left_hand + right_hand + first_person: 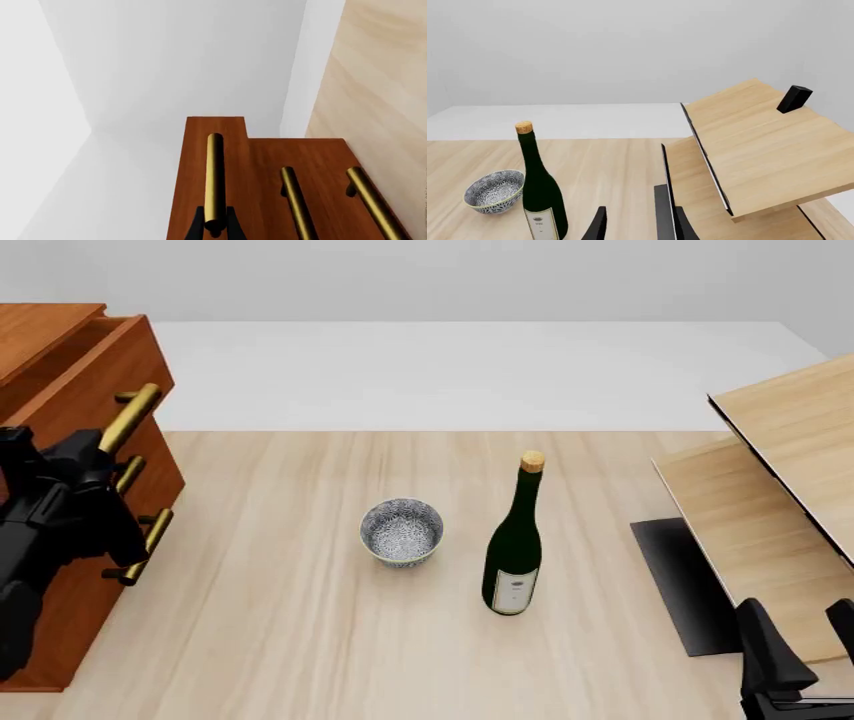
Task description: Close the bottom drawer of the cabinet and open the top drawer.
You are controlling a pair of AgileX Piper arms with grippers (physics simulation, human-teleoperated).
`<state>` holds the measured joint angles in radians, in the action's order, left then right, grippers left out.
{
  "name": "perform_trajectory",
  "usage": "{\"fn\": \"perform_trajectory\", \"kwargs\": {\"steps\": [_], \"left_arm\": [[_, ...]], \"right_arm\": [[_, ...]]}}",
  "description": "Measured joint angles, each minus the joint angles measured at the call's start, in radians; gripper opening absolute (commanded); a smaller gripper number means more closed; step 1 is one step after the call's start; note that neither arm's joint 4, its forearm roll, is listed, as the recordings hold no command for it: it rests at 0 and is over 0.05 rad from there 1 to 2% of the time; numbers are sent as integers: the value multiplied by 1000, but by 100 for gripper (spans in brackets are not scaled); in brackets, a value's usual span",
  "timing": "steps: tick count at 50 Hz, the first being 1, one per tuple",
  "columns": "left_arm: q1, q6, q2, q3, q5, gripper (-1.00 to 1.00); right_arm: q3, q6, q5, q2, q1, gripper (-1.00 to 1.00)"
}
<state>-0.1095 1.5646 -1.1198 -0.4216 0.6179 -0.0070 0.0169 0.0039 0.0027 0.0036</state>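
1. At the 9 o'clock edge of the front view stands the cabinet [80, 570], a reddish-brown chest of three stacked drawers on the light-wood table [294, 640].
2. Top drawer [94, 370]: pulled out from the cabinet face, its open interior visible from above; its brass bar handle [130, 417] projects toward 3 o'clock.
3. Bottom drawer [100, 615]: lowest of the three, its front flush with the middle drawer's front; its brass handle [144, 546] lies near the left arm's black links.
4. Left gripper [215, 231]: its two dark fingers [195, 227] flank the near end of the top drawer's handle in the left wrist view and are clenched on that bar. The two remaining handles lie side by side on the recessed, level fronts beside it.
5. Right gripper [801, 650]: at the 5 o'clock corner of the front view, above the table and touching nothing. Its fingers [597, 225] stand apart with bare table between them, so the tool is released.
6. Patterned bowl [400, 532]: near the table's centre, blue-and-white, upright.
7. Green wine bottle [514, 550]: upright, corked, with a pale label, just beside the bowl at its 3 o'clock, not touching it.
8. Pale light-wood furniture [787, 490]: at the 3 o'clock edge, with slanted panels and a dark base.
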Motion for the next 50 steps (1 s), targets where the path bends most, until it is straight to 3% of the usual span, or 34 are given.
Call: {"fn": "perform_trajectory", "kwargs": {"steps": [1, 50], "left_arm": [[0, -1, 0, 0, -1, 100], [28, -51, 49, -26, -68, 100]], "right_arm": [[0, 0, 0, 0, 0, 100], [1, 1, -1, 1, 3, 100]]}}
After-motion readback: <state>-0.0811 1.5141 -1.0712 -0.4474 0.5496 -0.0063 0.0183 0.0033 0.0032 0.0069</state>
